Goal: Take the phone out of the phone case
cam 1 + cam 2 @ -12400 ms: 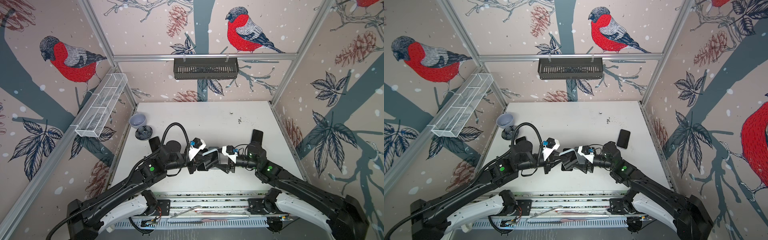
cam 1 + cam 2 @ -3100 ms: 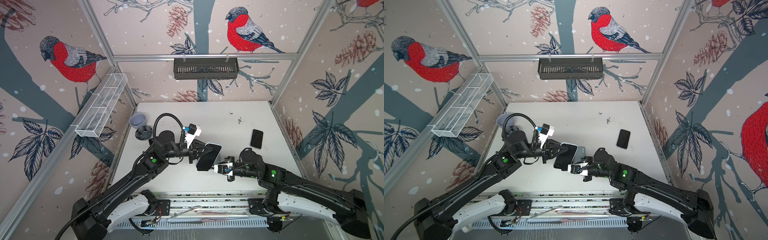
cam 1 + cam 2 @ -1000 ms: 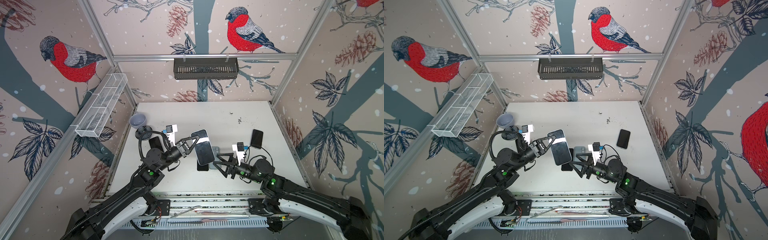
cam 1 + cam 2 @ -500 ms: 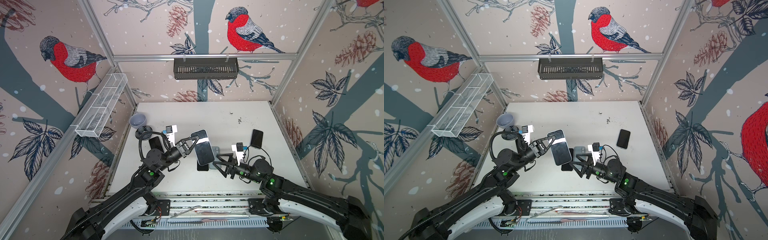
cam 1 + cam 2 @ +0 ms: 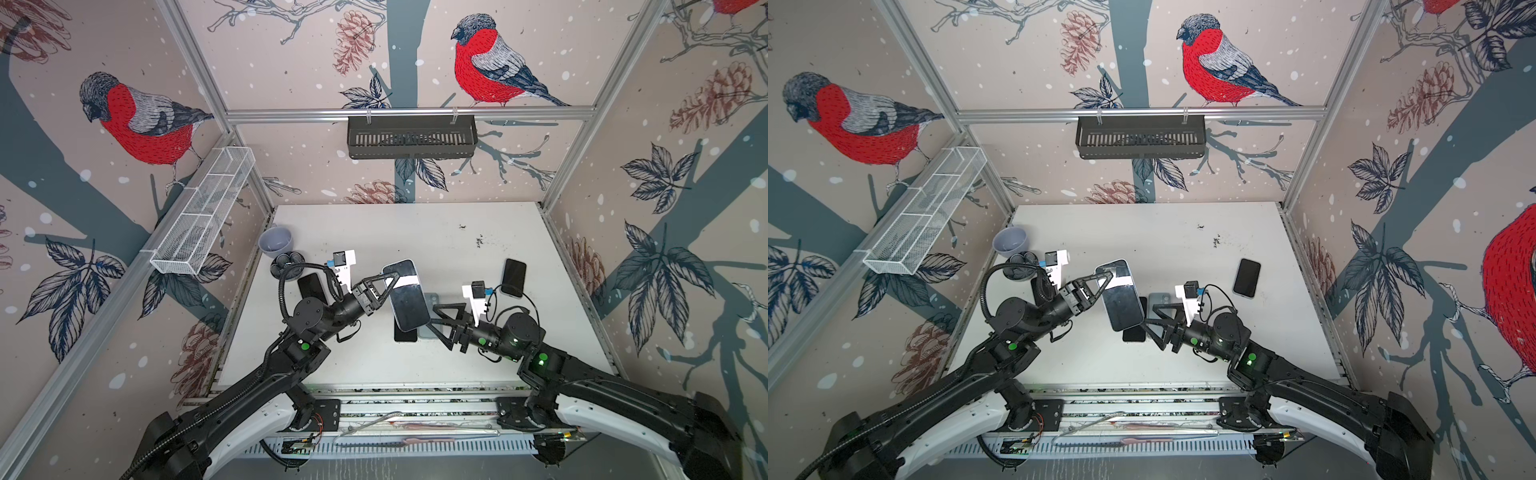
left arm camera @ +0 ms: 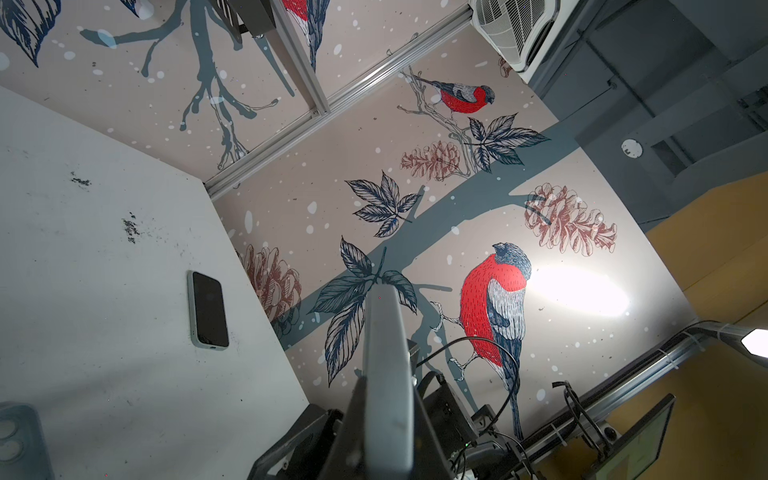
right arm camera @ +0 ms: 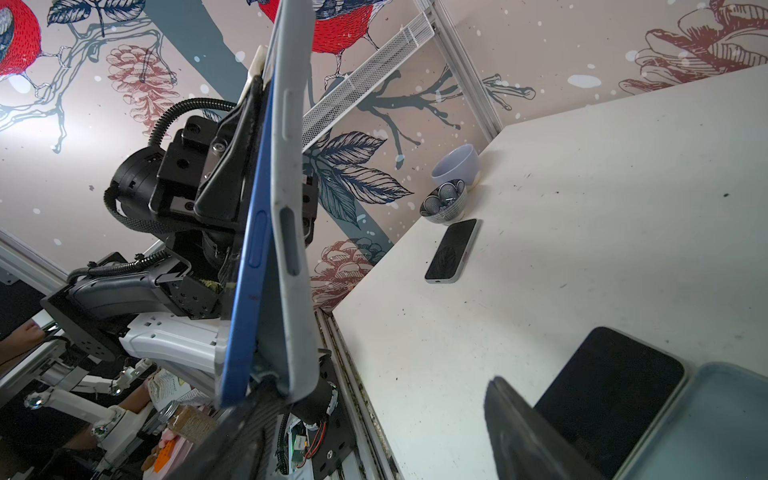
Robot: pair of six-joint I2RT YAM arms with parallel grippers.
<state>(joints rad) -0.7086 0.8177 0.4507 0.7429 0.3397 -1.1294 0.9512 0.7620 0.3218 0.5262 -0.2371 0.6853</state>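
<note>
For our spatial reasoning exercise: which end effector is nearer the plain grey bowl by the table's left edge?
Left. The left end effector, shut on the cased phone, is right of the grey bowl; the right end effector, open, is farther right, beyond that phone.

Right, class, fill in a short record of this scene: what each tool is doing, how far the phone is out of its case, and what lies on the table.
left tool: shut on the phone, lifted off the table
right tool: open, close to the phone's free end
phone: blue, one long side clear of its grey case
on table: three more phones, a grey-blue case, two bowls
</note>
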